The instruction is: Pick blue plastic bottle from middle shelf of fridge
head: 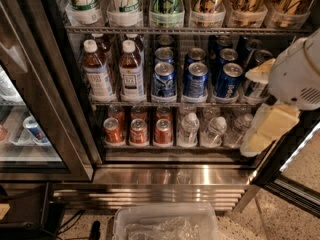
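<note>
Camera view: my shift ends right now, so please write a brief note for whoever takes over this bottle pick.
Gripper: at the right edge of the view, before the right side of the fridge, not yet at the bottle, nothing visible in it.
Blue plastic bottle: upright on the middle shelf, among the blue drinks to the right of two brown bottles.
Done: nothing picked yet.
Left: reach to the bottle, grasp it, lift it out.
</note>
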{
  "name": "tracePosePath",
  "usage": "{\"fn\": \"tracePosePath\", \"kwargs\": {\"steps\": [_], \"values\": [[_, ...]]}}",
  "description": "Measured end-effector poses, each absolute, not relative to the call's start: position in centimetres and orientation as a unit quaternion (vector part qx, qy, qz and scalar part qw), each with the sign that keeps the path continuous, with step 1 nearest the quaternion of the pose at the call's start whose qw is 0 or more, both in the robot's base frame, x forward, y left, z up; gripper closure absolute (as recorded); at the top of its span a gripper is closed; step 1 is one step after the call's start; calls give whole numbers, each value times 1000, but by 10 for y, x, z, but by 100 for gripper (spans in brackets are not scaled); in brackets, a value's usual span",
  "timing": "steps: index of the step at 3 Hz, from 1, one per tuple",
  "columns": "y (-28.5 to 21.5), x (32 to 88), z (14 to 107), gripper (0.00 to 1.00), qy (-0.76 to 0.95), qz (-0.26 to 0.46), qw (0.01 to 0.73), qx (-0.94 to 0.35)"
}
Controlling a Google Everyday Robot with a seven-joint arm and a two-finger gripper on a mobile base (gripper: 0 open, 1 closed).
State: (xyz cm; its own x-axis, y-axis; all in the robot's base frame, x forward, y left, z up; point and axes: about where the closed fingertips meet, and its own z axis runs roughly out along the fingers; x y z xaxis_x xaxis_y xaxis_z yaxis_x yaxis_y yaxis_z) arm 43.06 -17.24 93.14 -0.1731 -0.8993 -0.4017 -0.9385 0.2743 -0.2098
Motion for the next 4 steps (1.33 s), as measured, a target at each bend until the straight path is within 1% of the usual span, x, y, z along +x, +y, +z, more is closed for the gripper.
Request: {"fn": "tracePosePath", "kwargs": {"steps": [1, 2, 3, 4], "values": [[-133, 419, 918, 0, 743, 82, 254, -613], [-132, 420, 916, 0, 743, 83, 257, -612], [-120, 421, 901, 0, 742, 91, 281, -601], [-95, 426, 877, 0, 729, 116, 311, -598]]}}
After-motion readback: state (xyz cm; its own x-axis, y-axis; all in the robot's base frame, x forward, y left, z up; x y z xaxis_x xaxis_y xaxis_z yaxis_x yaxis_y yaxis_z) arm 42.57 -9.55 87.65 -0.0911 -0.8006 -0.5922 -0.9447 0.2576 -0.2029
